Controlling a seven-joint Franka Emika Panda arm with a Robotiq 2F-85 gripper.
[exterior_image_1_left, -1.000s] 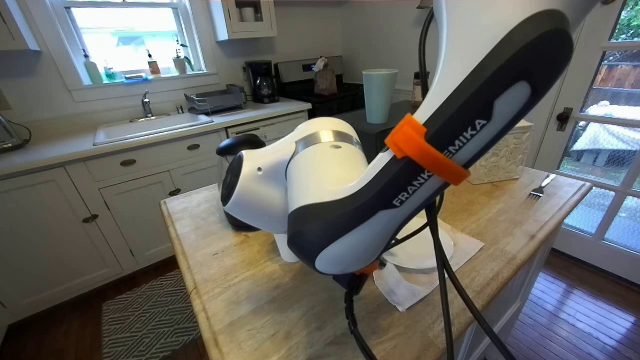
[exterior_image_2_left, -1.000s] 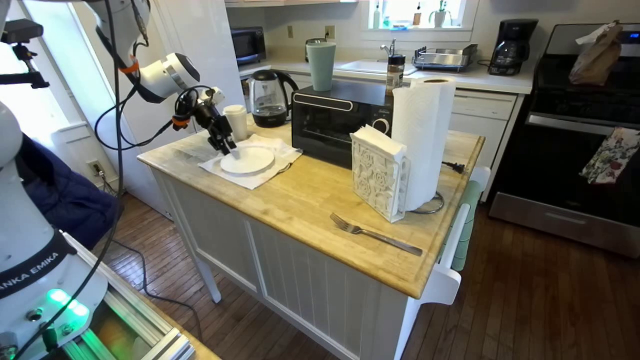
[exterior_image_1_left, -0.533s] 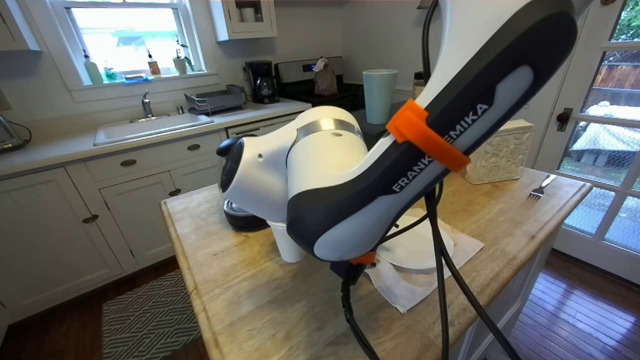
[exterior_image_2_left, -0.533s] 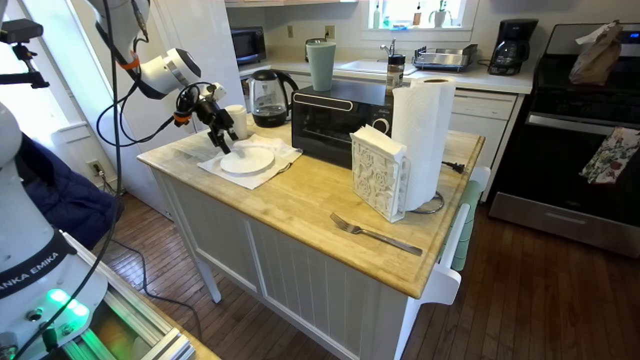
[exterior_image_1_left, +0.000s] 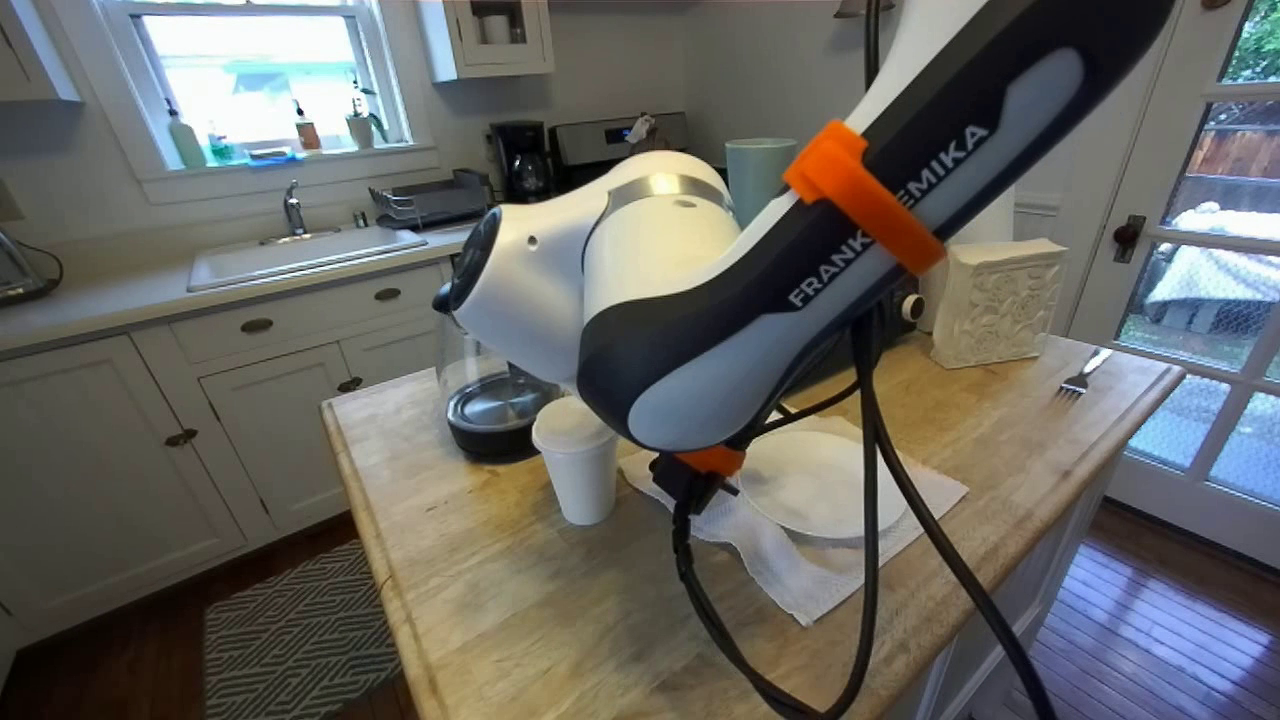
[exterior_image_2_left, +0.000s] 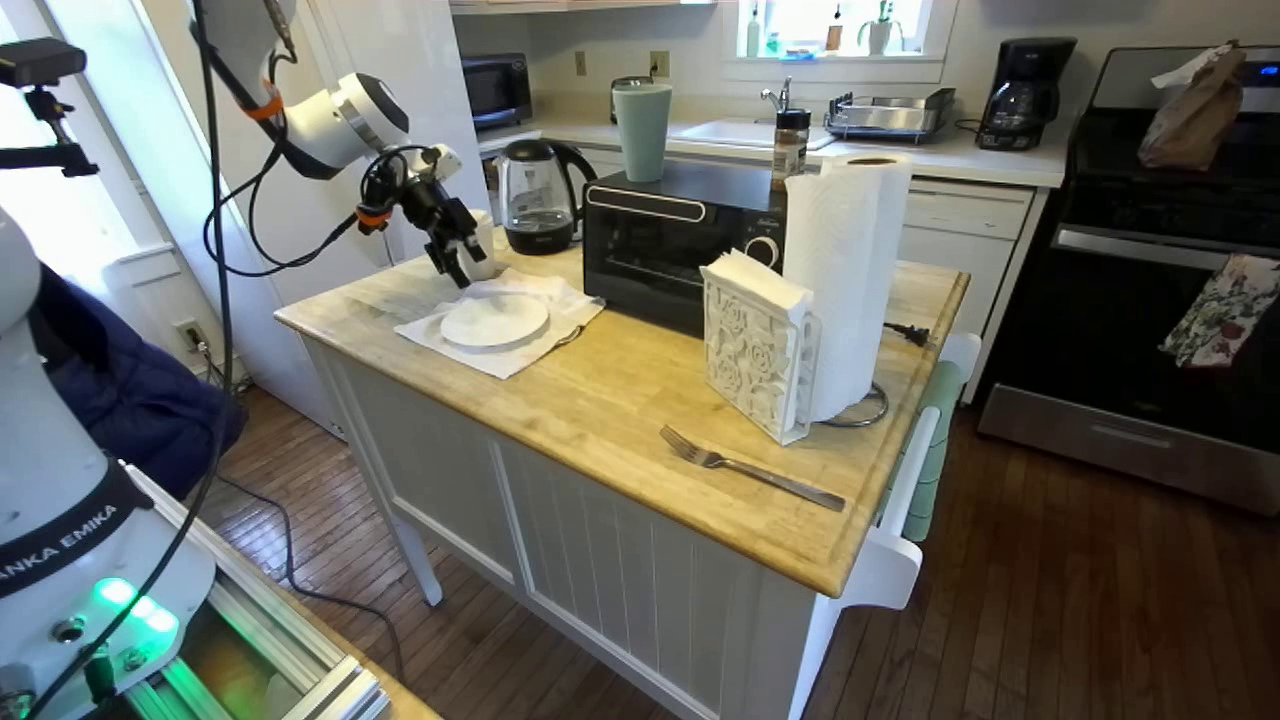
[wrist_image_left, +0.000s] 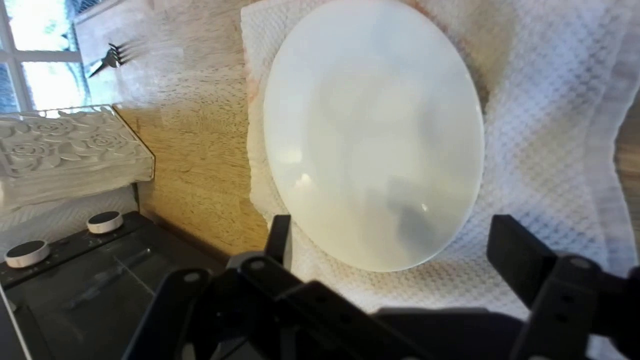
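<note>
My gripper (exterior_image_2_left: 468, 266) is black, open and empty. It hangs above the back left part of a white plate, apart from it. In the wrist view the two fingers (wrist_image_left: 390, 220) stand wide apart, with the near rim of the plate (wrist_image_left: 370, 125) between them in the picture. The plate (exterior_image_2_left: 495, 320) lies flat on a white paper towel (exterior_image_2_left: 500, 365) on the wooden island. A white lidded cup (exterior_image_1_left: 580, 470) stands upright beside the paper towel; in an exterior view the gripper partly covers this cup (exterior_image_2_left: 486, 235). The arm hides the fingers in an exterior view.
A glass kettle (exterior_image_2_left: 540, 200) and a black toaster oven (exterior_image_2_left: 650, 250) stand behind the plate. A green tumbler (exterior_image_2_left: 643, 130) and a jar (exterior_image_2_left: 790, 145) are on the oven. A napkin holder (exterior_image_2_left: 755, 350), a paper towel roll (exterior_image_2_left: 845, 290) and a fork (exterior_image_2_left: 750, 475) are farther along.
The arm has risen, and the gripper has moved up and away from the plate. Its fingers look farther apart than one second ago. More of the lidded cup shows in an exterior view.
</note>
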